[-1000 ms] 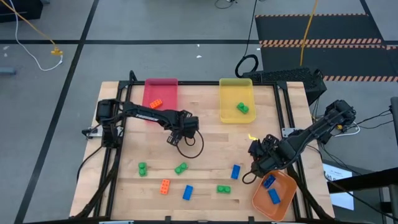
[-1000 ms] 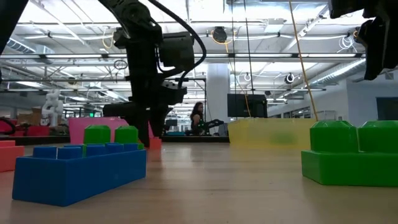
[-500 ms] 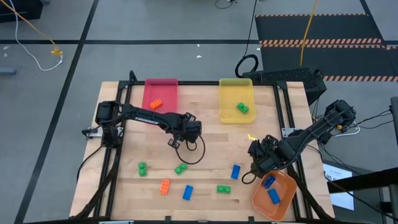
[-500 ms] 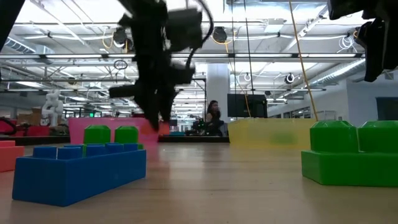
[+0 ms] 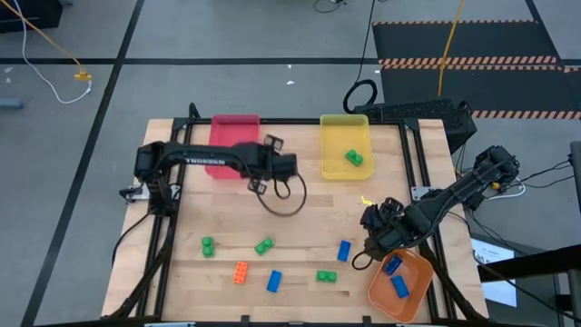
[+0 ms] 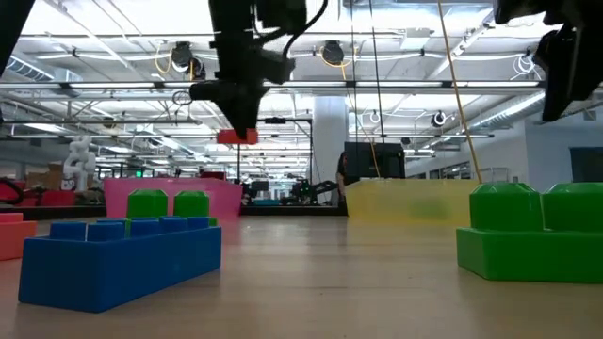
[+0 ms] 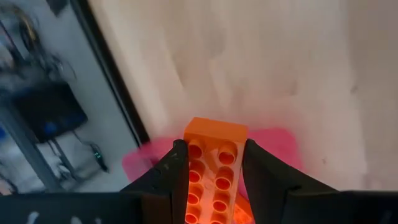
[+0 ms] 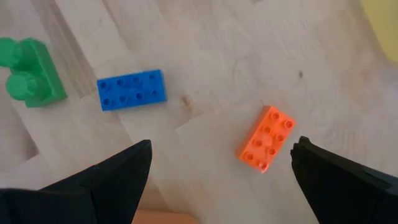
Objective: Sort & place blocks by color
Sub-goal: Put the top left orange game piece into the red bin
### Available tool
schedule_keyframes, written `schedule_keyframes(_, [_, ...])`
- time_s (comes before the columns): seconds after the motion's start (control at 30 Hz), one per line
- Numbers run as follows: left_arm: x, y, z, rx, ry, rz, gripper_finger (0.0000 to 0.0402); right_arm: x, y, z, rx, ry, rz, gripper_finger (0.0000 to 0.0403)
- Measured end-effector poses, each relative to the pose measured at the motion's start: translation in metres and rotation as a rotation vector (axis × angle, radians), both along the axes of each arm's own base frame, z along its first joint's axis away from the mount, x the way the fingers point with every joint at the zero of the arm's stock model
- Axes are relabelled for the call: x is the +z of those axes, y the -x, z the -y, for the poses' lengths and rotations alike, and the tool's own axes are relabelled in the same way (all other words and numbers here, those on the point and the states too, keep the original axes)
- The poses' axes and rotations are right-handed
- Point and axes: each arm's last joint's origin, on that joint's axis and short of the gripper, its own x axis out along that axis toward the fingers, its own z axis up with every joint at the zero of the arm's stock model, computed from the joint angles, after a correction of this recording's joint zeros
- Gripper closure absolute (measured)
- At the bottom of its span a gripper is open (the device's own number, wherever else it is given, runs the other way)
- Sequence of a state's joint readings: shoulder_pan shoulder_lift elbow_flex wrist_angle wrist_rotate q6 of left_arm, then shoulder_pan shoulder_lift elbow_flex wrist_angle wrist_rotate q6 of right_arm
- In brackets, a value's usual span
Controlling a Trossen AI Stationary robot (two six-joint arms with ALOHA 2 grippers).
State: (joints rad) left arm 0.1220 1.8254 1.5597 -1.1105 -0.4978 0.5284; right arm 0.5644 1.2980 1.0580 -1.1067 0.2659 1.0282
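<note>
My left gripper [image 5: 259, 167] hangs high beside the pink tray [image 5: 234, 127], shut on an orange brick [image 7: 213, 168], which also shows in the low view [image 6: 236, 137]. My right gripper [image 5: 372, 238] waits open above the table near the orange tray [image 5: 413, 300], close to a blue brick [image 5: 344, 251]. Lying flat on the wood are green bricks [image 5: 208, 245] [image 5: 264, 245] [image 5: 326, 276], an orange brick [image 5: 240, 272] and a blue brick [image 5: 273, 281]. One green brick [image 5: 354, 158] lies in the yellow tray [image 5: 345, 136], and two blue bricks [image 5: 396, 275] lie in the orange tray. My left gripper pinches the orange brick by its two long sides [image 7: 186, 155] between the fingers [image 7: 256, 171]. The fingers come from above, pointing down, and lie along the brick. The brick's free end [image 7: 216, 129] sticks out past the fingertips. It is lifted clear, high above the table.
The pink and yellow trays sit at the table's far edge, the orange tray at the near right corner. A black cable loop [image 5: 283, 200] hangs under the left arm. The right wrist view shows a green [image 8: 28, 74], a blue [image 8: 130, 87] and an orange brick [image 8: 266, 138].
My left gripper has risen from near the table top and swung toward the far edge, up to the pink tray, carrying the orange brick lifted clear. The right arm has kept still.
</note>
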Motion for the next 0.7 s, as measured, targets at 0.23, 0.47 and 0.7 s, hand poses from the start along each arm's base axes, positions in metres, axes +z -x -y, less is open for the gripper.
schedule_keyframes(0.23, [0.000,0.039,-0.054,0.233,0.060,0.036,0.0280,0.000,-0.003,0.000,0.018,0.036,0.045,0.0035])
schedule_keyframes(0.47, [-0.014,0.088,-0.087,0.440,0.140,0.065,0.0280,-0.011,0.001,0.003,0.017,0.053,0.011,0.0035])
schedule_keyframes(0.7, [-0.039,0.112,-0.101,0.540,0.186,0.101,0.0277,-0.016,0.000,0.008,0.000,0.063,-0.004,0.0035])
